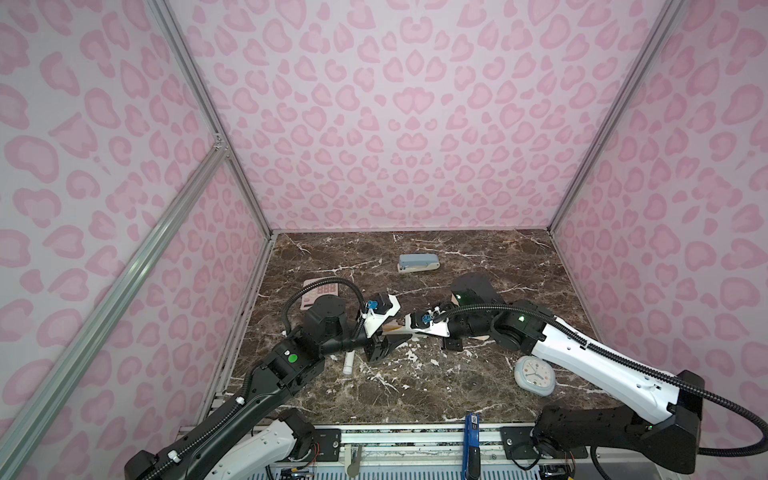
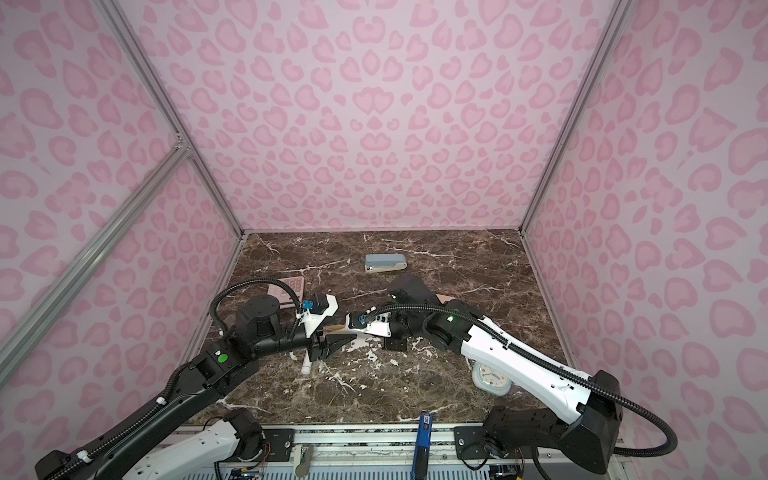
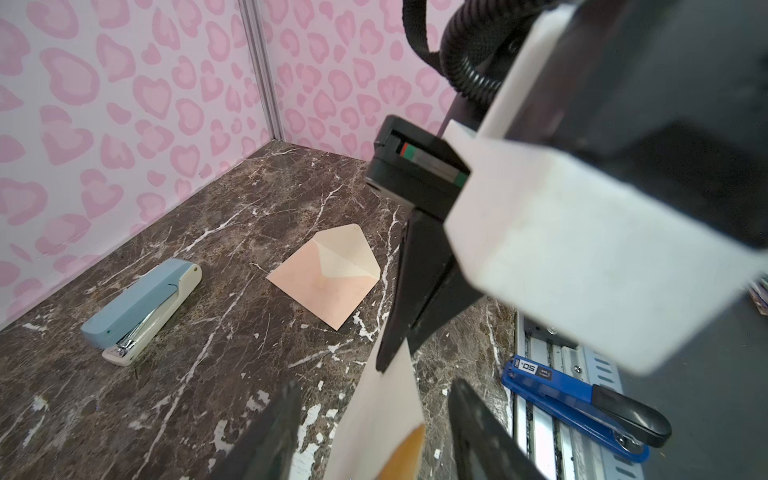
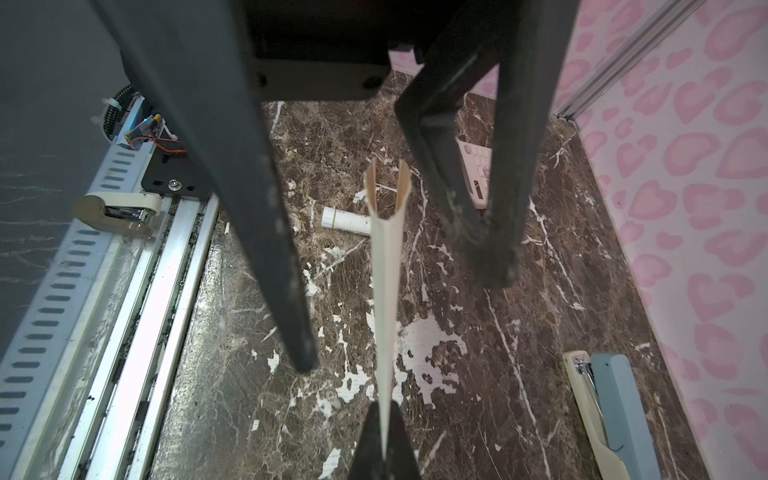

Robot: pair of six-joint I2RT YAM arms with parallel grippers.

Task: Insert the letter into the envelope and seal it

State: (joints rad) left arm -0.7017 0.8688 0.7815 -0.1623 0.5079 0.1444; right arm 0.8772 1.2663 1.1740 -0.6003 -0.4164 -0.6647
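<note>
My right gripper [image 4: 384, 419] is clamped tight on one end of the folded letter [image 4: 384, 291], holding it on edge in the air at mid-table. The left gripper [image 3: 374, 395] straddles the other end, jaws roughly half apart and touching nothing. The envelope [image 3: 328, 278] lies flat farther back, flap open. The paper looks light and floppy, so I'd pinch across both splaying leaves.

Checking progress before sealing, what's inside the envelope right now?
The envelope lies flat, flap open; its pocket is hidden by its front. The folded letter is outside it, pinched in the right gripper.
</note>
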